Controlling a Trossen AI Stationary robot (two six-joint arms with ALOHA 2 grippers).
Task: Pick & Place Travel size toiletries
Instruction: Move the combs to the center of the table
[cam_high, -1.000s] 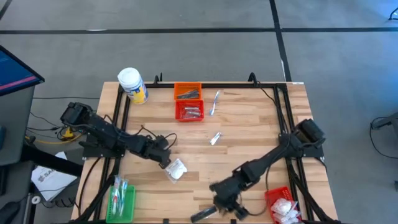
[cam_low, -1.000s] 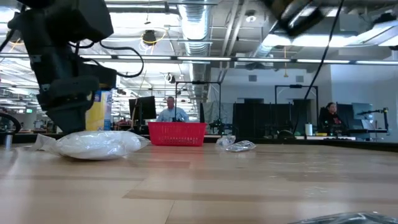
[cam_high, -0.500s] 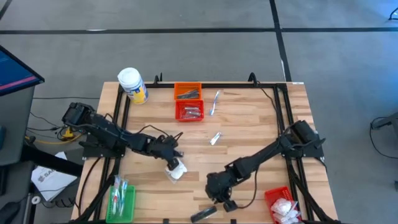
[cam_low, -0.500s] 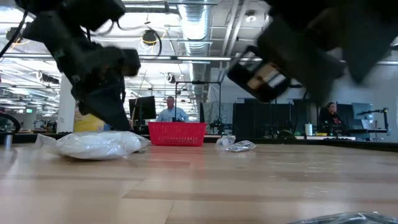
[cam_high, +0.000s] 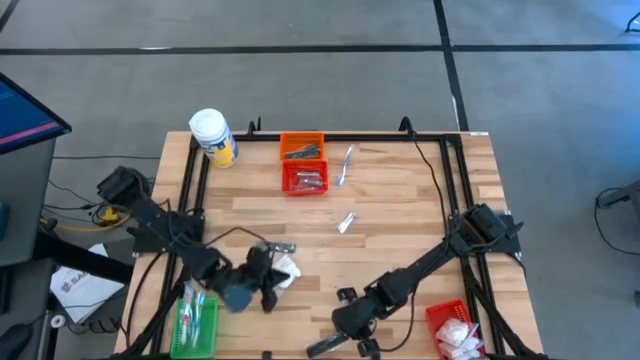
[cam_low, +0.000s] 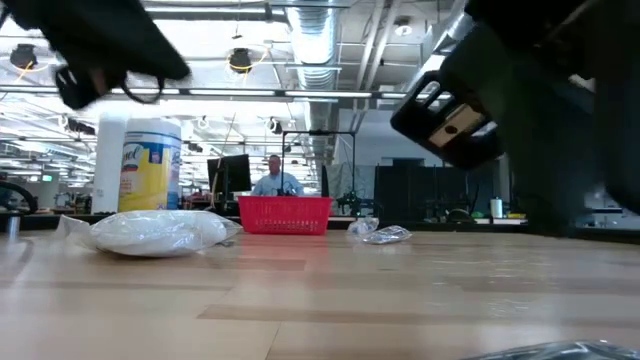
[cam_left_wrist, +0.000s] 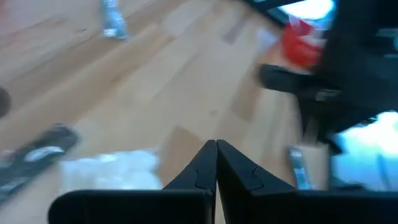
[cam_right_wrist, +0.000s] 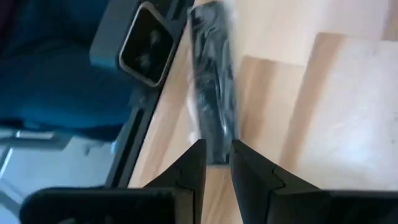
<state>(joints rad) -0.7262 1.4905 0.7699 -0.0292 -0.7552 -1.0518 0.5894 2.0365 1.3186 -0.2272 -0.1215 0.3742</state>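
A white packet (cam_high: 287, 271) (cam_low: 150, 232) lies flat on the table left of the middle. Just on its near side my left gripper (cam_high: 271, 293) (cam_left_wrist: 216, 152) hangs shut, pointing toward the table's right, clear of the packet (cam_left_wrist: 106, 173). A dark slim tube (cam_high: 322, 347) (cam_right_wrist: 211, 81) lies at the front edge. My right gripper (cam_high: 345, 330) (cam_right_wrist: 216, 155) slants down over the tube's end with a narrow gap between its fingers. A silver sachet (cam_high: 347, 222) and a clear stick (cam_high: 346, 162) lie farther back. My right gripper comes at the dark tube's end (cam_right_wrist: 214, 146) slanting down, its fingers along the tube, which lies flat on the table. I cannot tell whether the fingertips touch it.
An orange basket (cam_high: 301, 147) and a red basket (cam_high: 305, 179) stand at the back middle, next to a white jar (cam_high: 212, 135). A green basket (cam_high: 196, 322) sits front left and a red basket (cam_high: 455, 330) with white packets front right. A dark slim packet (cam_high: 281, 247) lies beside the white packet.
My left gripper has left the white packet, risen and swung toward the table's near edge, tipping from pointing down to a slant. The packet stays where it was. My right gripper has sunk toward the dark tube at the front edge and rolled a little.
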